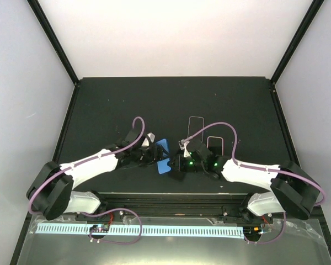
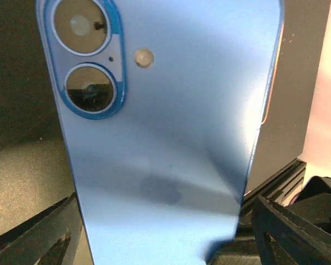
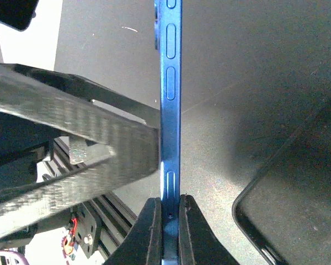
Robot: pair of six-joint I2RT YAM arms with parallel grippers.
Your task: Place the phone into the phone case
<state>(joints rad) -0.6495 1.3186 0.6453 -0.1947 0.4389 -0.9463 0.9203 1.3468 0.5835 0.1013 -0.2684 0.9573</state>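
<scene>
Top external view.
- Worktop (image 1: 110,110): dark, matte.
- Left pincer (image 1: 153,154): reaches in from the left side. Its state is not legible from this height.
- Right pincer (image 1: 176,164): reaches in from the right and meets the same object.
- Phone (image 1: 163,157): blue, held up off the worktop directly between the two pincers, and touching both.
- Nearer phone case (image 1: 215,144): clear, flat on the worktop just beyond the right pincer.
- Farther phone case (image 1: 196,127): clear, flat, farther out from the right pincer and apart from the first.

Left wrist view.
- Phone (image 2: 171,138): its blue back faces the lens and fills most of the frame, with two camera rings at upper left. It stands between the fingers and extends away from the left pincer (image 2: 165,240).
- Fingers (image 2: 38,243): set wide, one at each long edge of the phone. I cannot tell whether they press on those edges or stand just clear.

Right wrist view.
- Phone (image 3: 170,110): seen edge-on as a thin blue upright strip with its side buttons showing. It rises straight out of the right pincer (image 3: 169,223).
- Fingertips (image 3: 146,232): clamped together on the phone's lower end, one pad on each face.
- Left pincer finger (image 3: 88,143): grey, textured, reaching the phone's face to the left of the right pincer.
- Phone case (image 3: 298,199): flat on the worktop, low and to the right of the right pincer, apart from the phone. Which of the two it is cannot be told.
</scene>
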